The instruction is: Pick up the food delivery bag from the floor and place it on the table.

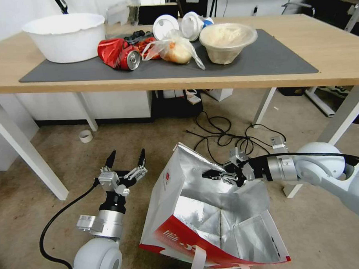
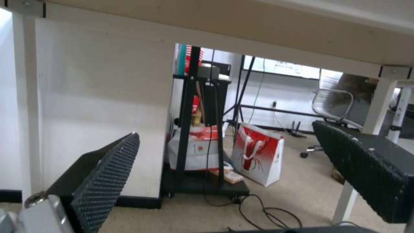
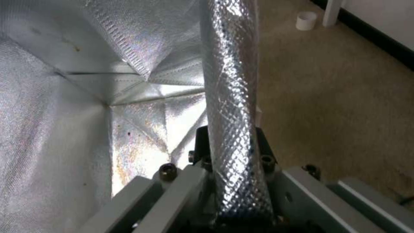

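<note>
A: Starting at the left, what's there?

B: The left gripper (image 1: 125, 159) hangs low over the floor (image 1: 53, 237), just in front of the counter's (image 1: 341, 50) near edge and beside the bag (image 1: 178, 213). Its fingers (image 2: 110, 168) are spread wide with nothing between them.

A: And the bag?

B: It sits on the floor in front of the counter's near edge, mouth gaping upward, foil lining showing, red band along the bottom, a white handle (image 1: 197, 261) trailing at the front.

A: The right gripper?

B: The right gripper (image 1: 212, 174) reaches in from the right at the bag's far rim. In the right wrist view its fingers are pinched tight on a fold of that foil rim (image 3: 231, 97).

A: What's up on the counter?

B: On the grey mat (image 1: 271, 56), left to right: a white tub (image 1: 66, 36), a crushed red can (image 1: 119, 54), a plastic bag of food (image 1: 176, 50), and a bowl (image 1: 227, 40). Black cables (image 1: 226, 136) lie on the floor beneath.
</note>
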You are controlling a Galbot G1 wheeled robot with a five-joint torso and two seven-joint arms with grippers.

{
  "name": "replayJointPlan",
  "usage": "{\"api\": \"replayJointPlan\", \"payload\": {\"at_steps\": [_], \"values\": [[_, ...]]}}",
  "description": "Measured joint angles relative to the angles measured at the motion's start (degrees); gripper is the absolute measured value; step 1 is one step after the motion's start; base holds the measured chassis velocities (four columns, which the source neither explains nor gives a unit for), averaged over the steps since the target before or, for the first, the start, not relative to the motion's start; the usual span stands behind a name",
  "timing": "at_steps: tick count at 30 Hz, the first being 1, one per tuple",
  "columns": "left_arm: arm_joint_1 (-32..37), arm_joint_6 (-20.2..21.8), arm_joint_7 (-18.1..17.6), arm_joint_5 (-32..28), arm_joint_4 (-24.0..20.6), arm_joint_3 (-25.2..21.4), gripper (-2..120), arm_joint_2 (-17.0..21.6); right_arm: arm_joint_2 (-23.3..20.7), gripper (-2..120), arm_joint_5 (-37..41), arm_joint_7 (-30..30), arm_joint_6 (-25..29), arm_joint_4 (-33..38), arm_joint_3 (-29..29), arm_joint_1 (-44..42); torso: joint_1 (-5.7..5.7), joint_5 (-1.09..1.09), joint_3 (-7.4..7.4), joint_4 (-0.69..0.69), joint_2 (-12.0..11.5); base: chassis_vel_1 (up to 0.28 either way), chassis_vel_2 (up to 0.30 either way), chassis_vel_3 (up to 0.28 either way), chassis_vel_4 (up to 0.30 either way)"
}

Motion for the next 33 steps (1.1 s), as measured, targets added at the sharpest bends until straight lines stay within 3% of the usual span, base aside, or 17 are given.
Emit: {"api": "replayJointPlan", "payload": {"at_steps": [33], "values": [[0.35,0.02,-0.14,-0.01,-0.26,-0.04,100,-0.09,0.27,0,-0.30,-0.04,0.00,0.57,0.42,-2.17,1.68,0.00,6.13,0.01,7.80,0.000,0.000,0.000,0.000]]}}
